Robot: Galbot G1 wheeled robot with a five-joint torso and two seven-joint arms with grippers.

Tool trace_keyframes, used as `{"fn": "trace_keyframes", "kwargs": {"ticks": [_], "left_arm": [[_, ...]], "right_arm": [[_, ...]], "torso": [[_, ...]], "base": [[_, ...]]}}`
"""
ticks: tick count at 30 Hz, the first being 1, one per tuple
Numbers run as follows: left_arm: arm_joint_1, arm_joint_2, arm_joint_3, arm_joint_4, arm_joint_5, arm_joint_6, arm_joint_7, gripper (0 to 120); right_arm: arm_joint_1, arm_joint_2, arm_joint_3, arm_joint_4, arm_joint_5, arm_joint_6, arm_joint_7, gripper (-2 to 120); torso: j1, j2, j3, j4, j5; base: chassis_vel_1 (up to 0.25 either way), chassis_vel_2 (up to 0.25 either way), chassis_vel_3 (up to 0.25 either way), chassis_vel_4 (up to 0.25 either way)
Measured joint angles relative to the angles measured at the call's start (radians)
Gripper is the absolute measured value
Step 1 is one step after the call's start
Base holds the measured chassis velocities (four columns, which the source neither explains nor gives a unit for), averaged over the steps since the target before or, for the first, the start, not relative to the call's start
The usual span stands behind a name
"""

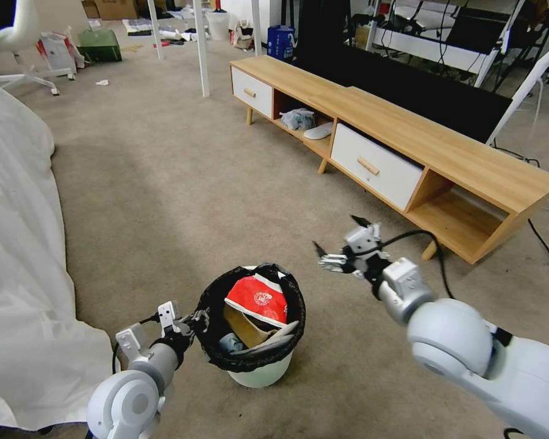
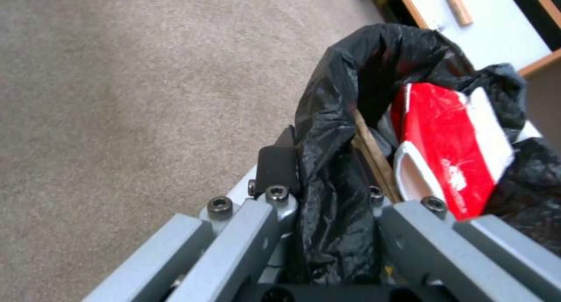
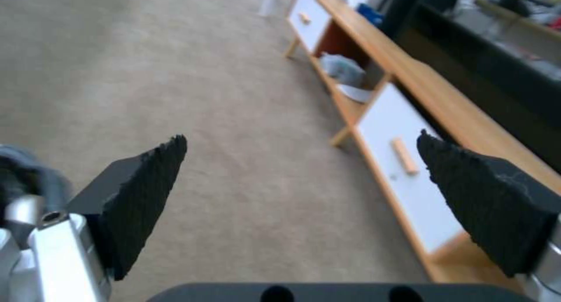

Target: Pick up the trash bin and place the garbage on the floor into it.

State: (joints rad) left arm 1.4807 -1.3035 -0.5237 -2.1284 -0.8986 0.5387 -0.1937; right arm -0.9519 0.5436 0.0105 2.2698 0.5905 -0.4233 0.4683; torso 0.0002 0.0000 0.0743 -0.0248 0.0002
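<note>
The trash bin [image 1: 259,373], pale with a black liner folded over its rim, is at the lower centre of the head view. My left gripper [image 1: 196,320] is shut on the bin's rim on its left side; the left wrist view shows its fingers [image 2: 275,166] pinching the black bag [image 2: 345,118]. Inside lie garbage pieces: a red-white packet [image 1: 259,299] [image 2: 453,148] and a brown paper bag [image 1: 244,329]. My right gripper [image 1: 337,238] hovers open to the right of the bin, above the floor [image 1: 165,201], its black pads [image 3: 146,192] wide apart with nothing between them.
A long wooden TV cabinet [image 1: 409,140] with white drawers runs along the right. A white sheet [image 1: 18,244] hangs at the left. White table legs [image 1: 201,49], bags and clutter stand at the back. Open carpet lies ahead between sheet and cabinet.
</note>
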Motion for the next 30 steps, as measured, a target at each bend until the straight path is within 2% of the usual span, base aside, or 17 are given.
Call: {"fn": "trace_keyframes", "kwargs": {"ticks": [8, 11, 12, 19, 21, 24, 25, 26, 28, 30], "left_arm": [[0.005, 0.020, 0.003, -0.028, 0.002, 0.004, 0.008, 0], [0.005, 0.021, 0.003, -0.030, 0.006, 0.004, 0.012, 0], [0.006, 0.021, 0.006, -0.033, 0.023, 0.004, 0.024, 0], [0.010, 0.020, 0.014, -0.039, 0.057, 0.003, 0.047, 0], [0.010, 0.021, 0.021, -0.042, 0.066, 0.002, 0.062, 0], [0.010, 0.023, 0.026, -0.045, 0.069, 0.002, 0.071, 0], [0.006, 0.026, 0.038, -0.047, 0.074, 0.002, 0.084, 0], [0.006, 0.026, 0.038, -0.047, 0.074, 0.002, 0.084, 0], [0.003, 0.029, 0.056, -0.048, 0.094, 0.001, 0.101, 0], [0.001, 0.029, 0.061, -0.047, 0.100, 0.001, 0.105, 0]], "right_arm": [[-0.189, 0.000, 0.246, 0.013, -0.060, -0.001, -0.020, 100], [-0.218, 0.005, 0.279, 0.014, -0.068, 0.000, -0.024, 100], [-0.287, 0.018, 0.360, 0.018, -0.089, 0.002, -0.038, 100], [-0.412, 0.062, 0.514, 0.030, -0.144, 0.013, -0.074, 100], [-0.483, 0.096, 0.600, 0.040, -0.193, 0.021, -0.102, 100], [-0.529, 0.118, 0.647, 0.045, -0.230, 0.031, -0.120, 100], [-0.608, 0.183, 0.733, 0.059, -0.312, 0.052, -0.162, 100], [-0.608, 0.183, 0.733, 0.059, -0.312, 0.052, -0.162, 100], [-0.718, 0.260, 0.845, 0.078, -0.404, 0.097, -0.210, 100], [-0.748, 0.285, 0.873, 0.084, -0.425, 0.109, -0.221, 100]], "torso": [[0.000, 0.000, 0.000, 0.0002, -0.0003], [0.000, 0.000, 0.000, 0.0001, -0.0001], [0.000, 0.000, 0.000, 0.0001, -0.0002], [0.000, 0.000, 0.000, 0.0002, -0.0001], [0.000, 0.000, 0.000, 0.0001, -0.0003], [0.000, 0.000, 0.000, 0.0000, -0.0001], [0.000, 0.000, 0.000, 0.0001, -0.0001], [0.000, 0.000, 0.000, 0.0001, -0.0001], [0.000, 0.000, 0.000, 0.0000, -0.0004], [0.000, 0.000, 0.000, -0.0001, 0.0000]], "base": [[0.000, 0.000, 0.000, 0.000], [0.000, 0.000, 0.000, 0.000], [0.000, 0.000, 0.000, 0.000], [0.000, 0.000, 0.000, 0.000], [0.000, 0.000, 0.000, 0.000], [0.000, 0.000, 0.000, 0.000], [0.000, 0.000, 0.000, 0.000], [0.000, 0.000, 0.000, 0.000], [0.000, 0.000, 0.000, 0.000], [0.000, 0.000, 0.000, 0.000]]}}
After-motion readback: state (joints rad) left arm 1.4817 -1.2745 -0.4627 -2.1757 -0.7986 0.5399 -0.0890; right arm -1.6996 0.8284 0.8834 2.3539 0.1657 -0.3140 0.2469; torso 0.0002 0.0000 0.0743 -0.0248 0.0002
